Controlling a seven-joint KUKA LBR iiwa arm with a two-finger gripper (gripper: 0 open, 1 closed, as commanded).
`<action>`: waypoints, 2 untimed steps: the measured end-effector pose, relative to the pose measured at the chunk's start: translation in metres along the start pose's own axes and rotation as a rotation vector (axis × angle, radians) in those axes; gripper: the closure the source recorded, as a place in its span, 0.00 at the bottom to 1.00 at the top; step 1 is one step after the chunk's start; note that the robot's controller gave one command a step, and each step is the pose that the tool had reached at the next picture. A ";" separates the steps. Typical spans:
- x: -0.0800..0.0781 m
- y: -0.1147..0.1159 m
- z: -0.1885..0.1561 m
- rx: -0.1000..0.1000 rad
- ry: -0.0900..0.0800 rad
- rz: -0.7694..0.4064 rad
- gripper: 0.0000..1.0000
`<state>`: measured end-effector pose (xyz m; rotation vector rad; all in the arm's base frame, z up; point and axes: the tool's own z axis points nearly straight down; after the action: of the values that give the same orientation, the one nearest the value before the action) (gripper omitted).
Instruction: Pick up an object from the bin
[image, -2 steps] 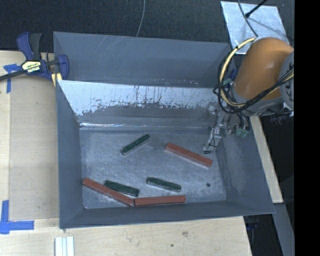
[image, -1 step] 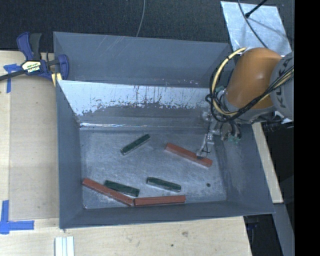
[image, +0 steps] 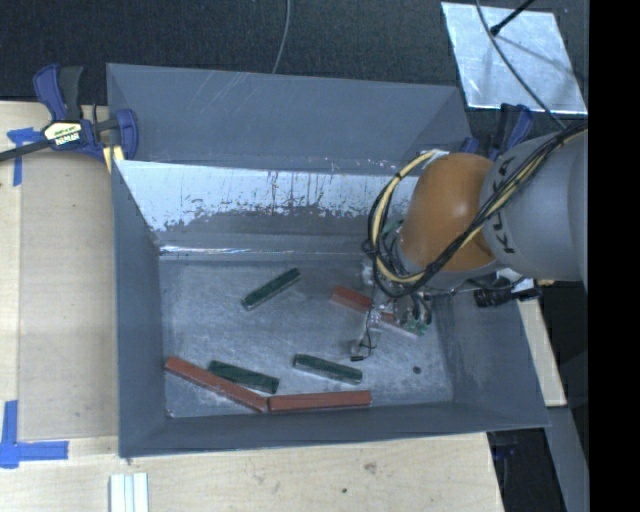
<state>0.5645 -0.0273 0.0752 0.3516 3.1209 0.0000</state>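
orange wrist cover (image: 445, 215) tops tool (image: 363, 348) beside dark green bar (image: 327, 368) lying left-right.

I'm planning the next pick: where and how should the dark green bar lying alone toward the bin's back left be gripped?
Likely best: grip the dark green bar at mid-length, from straight above, closing across its narrow width. It lies flat and diagonal with clear space along both long sides.

Short reddish-brown bar (image: 349, 297), flat on the bin (image: 290, 120) floor (right of centre), slanted, right end apparently covered
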 end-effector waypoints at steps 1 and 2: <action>0.028 0.029 0.004 -0.001 -0.004 -0.026 1.00; 0.028 0.029 0.004 -0.001 -0.004 -0.026 1.00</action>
<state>0.5434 0.0075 0.0708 0.3111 3.1208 0.0012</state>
